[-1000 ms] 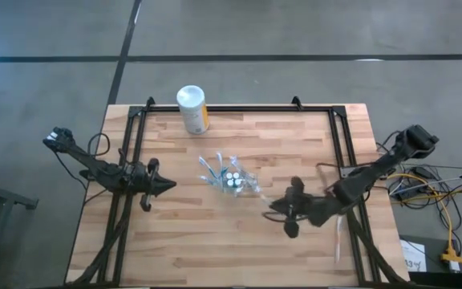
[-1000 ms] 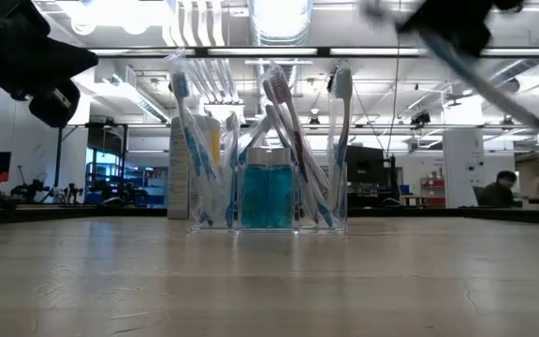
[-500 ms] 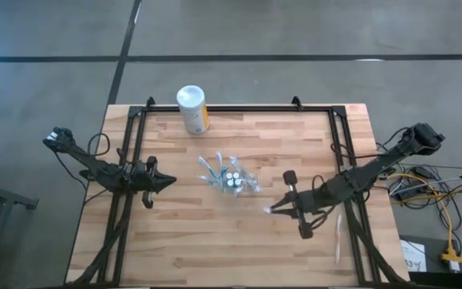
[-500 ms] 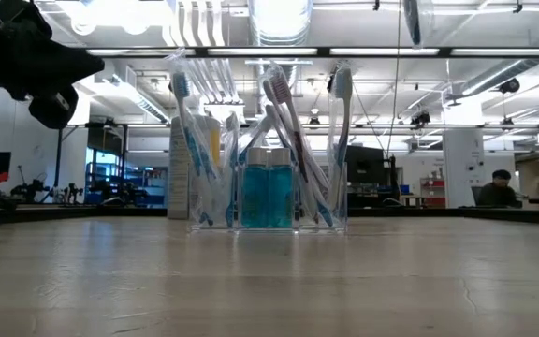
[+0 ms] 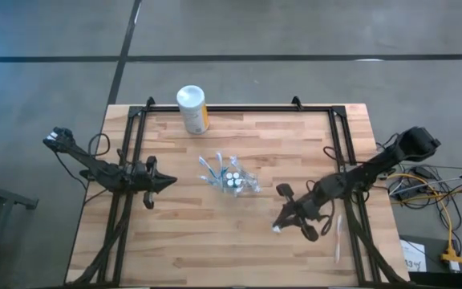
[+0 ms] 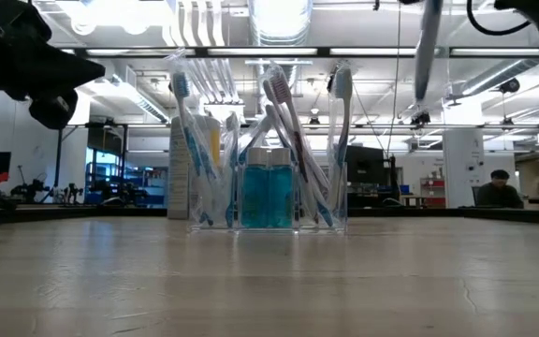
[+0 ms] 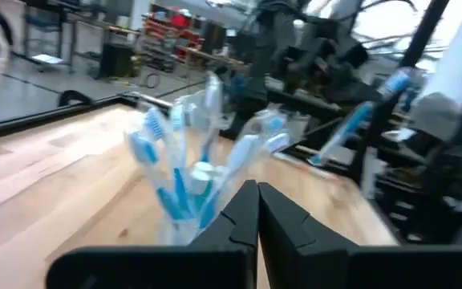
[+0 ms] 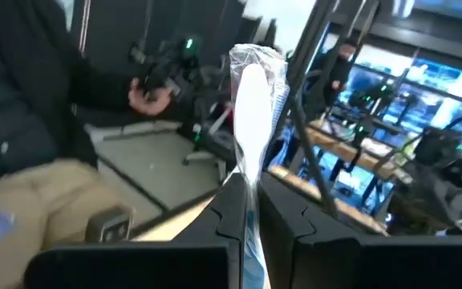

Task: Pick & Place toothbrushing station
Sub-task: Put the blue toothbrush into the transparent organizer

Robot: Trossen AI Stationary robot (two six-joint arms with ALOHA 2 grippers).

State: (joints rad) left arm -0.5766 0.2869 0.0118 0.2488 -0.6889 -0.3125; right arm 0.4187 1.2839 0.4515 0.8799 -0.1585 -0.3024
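Observation:
A clear plastic cup (image 5: 231,179) stands near the table's middle. It holds several white and light-blue toothbrushes (image 6: 279,140) upright and teal tubes (image 6: 267,195) with white caps. To its right and nearer the front, my right gripper (image 5: 282,222) is shut on a single white toothbrush (image 8: 255,88) whose head is in crinkled clear wrap. That toothbrush shows upright in the low view (image 6: 426,51). Left of the cup, my left gripper (image 5: 169,183) is shut on nothing and points level at the cup (image 7: 195,164). My right gripper pinches the toothbrush's handle (image 8: 247,186) between its two fingers. The brush stands upright across the fingers, head end (image 8: 257,68) up. It is lifted clear of the table.
A white canister with a yellow label (image 5: 192,109) stands at the far edge. Another toothbrush (image 5: 339,238) lies by the right frame rail. Black frame rails (image 5: 131,136) run along the table's left, far and right sides. A person in a dark sleeve (image 8: 22,88) shows beyond the table.
My right gripper has rolled its wrist and swung a little toward the table's near edge, still shut on the toothbrush. In the low view the brush has gone from slanting to upright and has risen somewhat.

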